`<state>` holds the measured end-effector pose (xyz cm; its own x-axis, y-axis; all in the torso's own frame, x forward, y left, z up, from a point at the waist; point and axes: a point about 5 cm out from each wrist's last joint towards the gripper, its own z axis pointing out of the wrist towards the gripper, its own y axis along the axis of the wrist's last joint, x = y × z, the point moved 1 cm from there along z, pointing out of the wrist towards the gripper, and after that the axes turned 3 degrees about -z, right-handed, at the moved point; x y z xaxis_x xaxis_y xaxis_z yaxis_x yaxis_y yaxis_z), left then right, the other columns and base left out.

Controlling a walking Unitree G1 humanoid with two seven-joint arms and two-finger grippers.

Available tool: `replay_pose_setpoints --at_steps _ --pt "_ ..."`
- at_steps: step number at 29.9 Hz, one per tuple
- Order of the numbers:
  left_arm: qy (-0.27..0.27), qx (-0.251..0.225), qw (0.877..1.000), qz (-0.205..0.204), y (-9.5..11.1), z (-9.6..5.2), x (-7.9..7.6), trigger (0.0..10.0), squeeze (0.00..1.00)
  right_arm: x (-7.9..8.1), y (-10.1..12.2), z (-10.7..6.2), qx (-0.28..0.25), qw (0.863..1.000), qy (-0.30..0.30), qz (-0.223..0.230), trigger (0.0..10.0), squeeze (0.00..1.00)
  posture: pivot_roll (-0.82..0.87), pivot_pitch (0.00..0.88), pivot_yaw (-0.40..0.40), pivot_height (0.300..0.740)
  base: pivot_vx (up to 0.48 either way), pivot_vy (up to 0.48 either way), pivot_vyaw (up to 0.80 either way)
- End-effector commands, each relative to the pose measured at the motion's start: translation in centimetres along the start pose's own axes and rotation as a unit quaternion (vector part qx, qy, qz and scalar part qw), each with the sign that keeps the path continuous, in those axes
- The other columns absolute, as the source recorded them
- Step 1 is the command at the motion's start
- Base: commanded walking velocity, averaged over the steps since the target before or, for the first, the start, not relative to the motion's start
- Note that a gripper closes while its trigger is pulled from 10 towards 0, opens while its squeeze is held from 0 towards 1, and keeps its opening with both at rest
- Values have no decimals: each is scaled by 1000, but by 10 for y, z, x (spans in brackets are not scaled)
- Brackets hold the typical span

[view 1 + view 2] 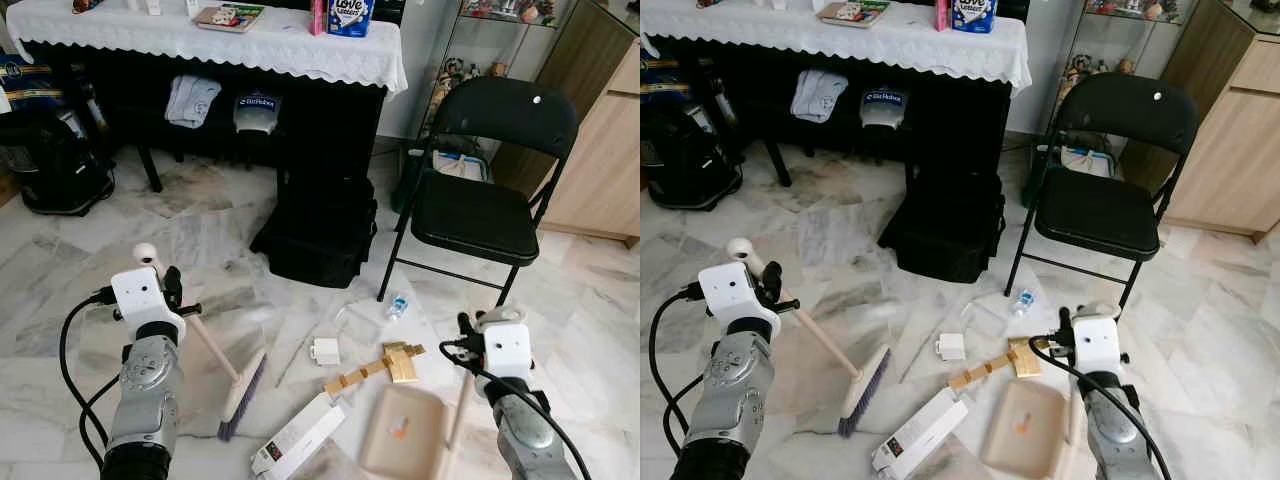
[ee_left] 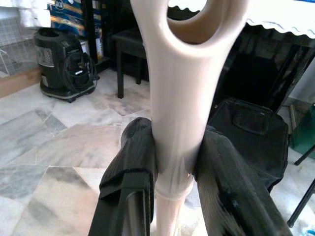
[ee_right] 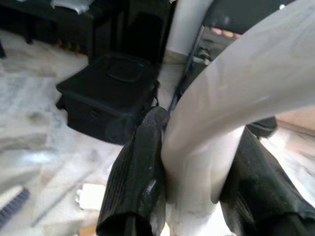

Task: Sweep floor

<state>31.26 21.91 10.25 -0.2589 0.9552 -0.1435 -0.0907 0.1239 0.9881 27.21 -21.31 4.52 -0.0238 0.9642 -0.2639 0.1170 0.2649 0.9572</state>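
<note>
Down on the marble floor (image 1: 90, 270), the left gripper (image 2: 174, 162) clamps the broom (image 1: 235, 385) handle; right gripper (image 3: 197, 167) grips the dustpan (image 1: 405, 430) handle, litter between, chair (image 1: 490, 190) beyond.

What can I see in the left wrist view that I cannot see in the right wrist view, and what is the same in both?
Left wrist view: the left gripper shut on the broom handle, with a black vacuum cleaner and a dark bench behind.

Right wrist view: the right gripper shut on the dustpan handle, with a small white box on the floor and a chair leg.

Both: the black bag and the marble floor.
</note>
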Motion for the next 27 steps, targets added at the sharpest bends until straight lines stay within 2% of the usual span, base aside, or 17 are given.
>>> replay_pose_setpoints --at_steps 1,10,21,27 --pt "1 -14 1000 1 8 4 0 10000 0 0 -3 0 2 1000 6 -2 10000 0 -51 88 -64 740 0 0 0" --pt "0 -17 1000 8 10 6 3 10000 0 8 -10 -1 8 1000 23 13 10000 0 -47 91 -63 740 0 0 0" --pt "0 -8 1000 10 6 4 4 10000 0 3 -21 -5 26 1000 2 6 10000 0 -49 90 -64 740 0 0 0" --pt "14 3 999 32 2 5 14 10000 0 3 -21 -3 24 1000 3 7 10000 0 -46 87 -63 740 0 0 0"
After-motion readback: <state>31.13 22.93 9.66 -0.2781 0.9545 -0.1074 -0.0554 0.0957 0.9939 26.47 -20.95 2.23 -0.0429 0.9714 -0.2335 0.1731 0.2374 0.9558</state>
